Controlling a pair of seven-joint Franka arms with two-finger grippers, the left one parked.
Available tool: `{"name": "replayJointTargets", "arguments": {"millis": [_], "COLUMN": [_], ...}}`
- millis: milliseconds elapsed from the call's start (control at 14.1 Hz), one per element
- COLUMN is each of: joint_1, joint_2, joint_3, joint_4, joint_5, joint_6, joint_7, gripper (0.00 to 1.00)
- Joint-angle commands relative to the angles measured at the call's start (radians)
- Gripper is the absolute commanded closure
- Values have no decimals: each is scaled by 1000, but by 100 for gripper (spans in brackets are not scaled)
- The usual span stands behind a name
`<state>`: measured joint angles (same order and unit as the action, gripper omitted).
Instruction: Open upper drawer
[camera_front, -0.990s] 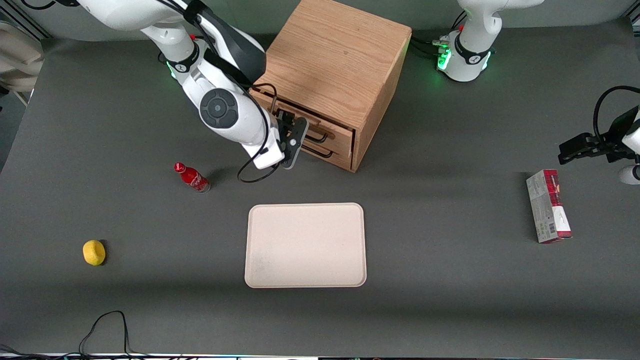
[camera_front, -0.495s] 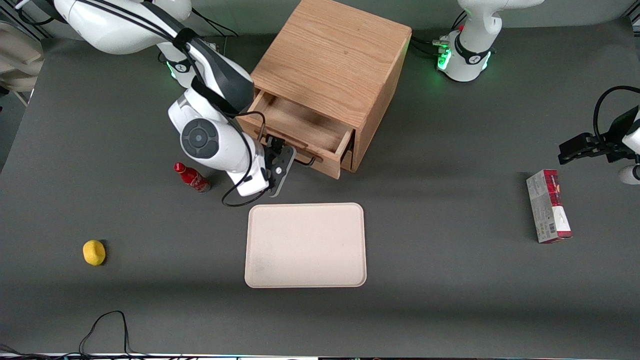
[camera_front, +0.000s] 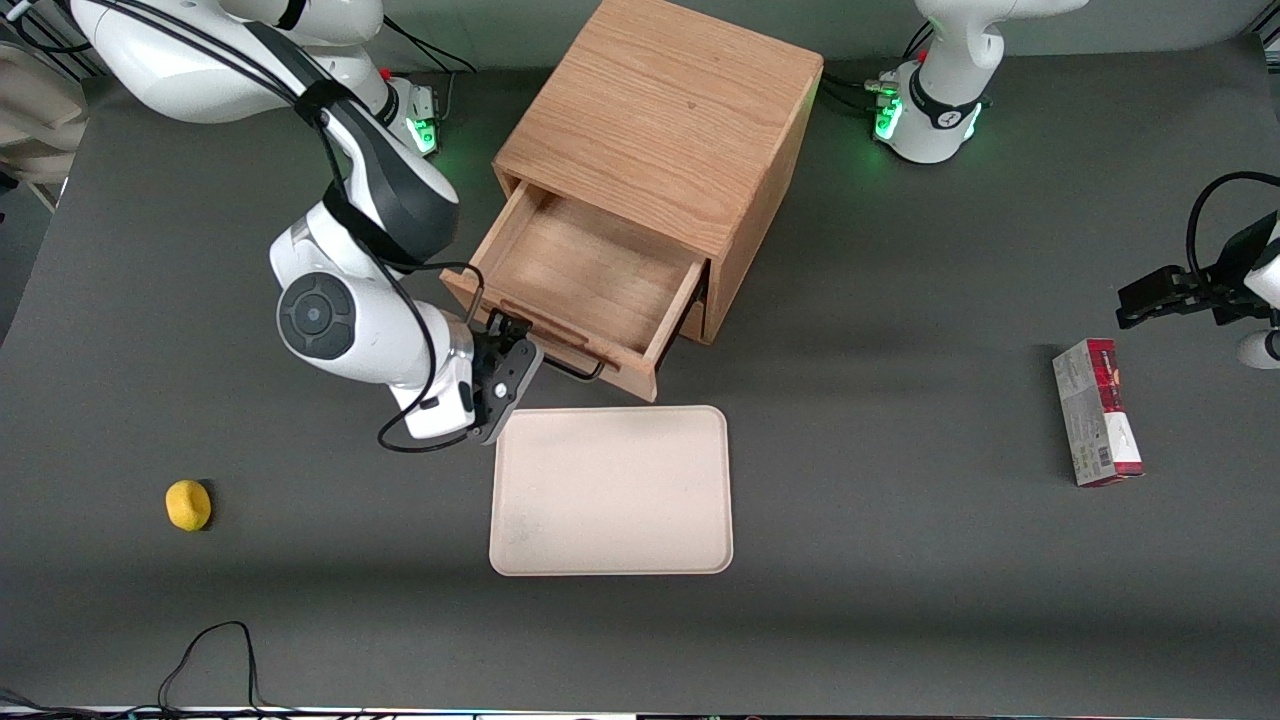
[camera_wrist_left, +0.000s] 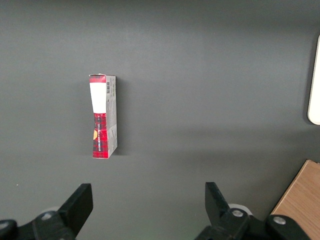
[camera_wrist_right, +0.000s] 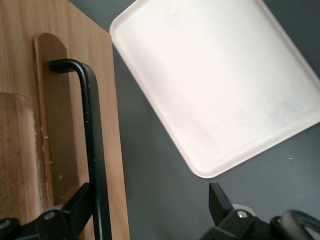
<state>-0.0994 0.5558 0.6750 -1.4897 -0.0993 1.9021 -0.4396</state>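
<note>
Since half a second ago your light oak upper drawer (camera_front: 585, 285) has slid much farther out of the wooden cabinet (camera_front: 660, 130), its front now just beside the beige rectangular plastic tray (camera_front: 612, 490). Toward the working arm's end you see a yellow lemon-like fruit (camera_front: 187, 504). Your gripper (camera_front: 505, 372) sits at the drawer's long black metal bar handle (camera_wrist_right: 95, 150), fingers spread wide, one finger (camera_wrist_right: 75, 207) touching the bar, the other clear of it. Toward the parked arm's end lies a red-and-grey carton (camera_front: 1097, 412).

Dark grey table (camera_front: 900, 560); black cable (camera_front: 215, 655) trails at its near edge.
</note>
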Motion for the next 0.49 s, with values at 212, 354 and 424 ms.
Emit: {"name": "replayJointTargets", "arguments": {"millis": [212, 354, 424], "joint_1": [10, 9, 7], "joint_2": [59, 56, 56], "joint_3": [-29, -40, -45], "joint_4": [134, 211, 251], "joint_5": [-121, -186, -183], "joint_6": [-43, -86, -95], "joint_7": [-5, -5, -7], "gripper": [0, 0, 0]}}
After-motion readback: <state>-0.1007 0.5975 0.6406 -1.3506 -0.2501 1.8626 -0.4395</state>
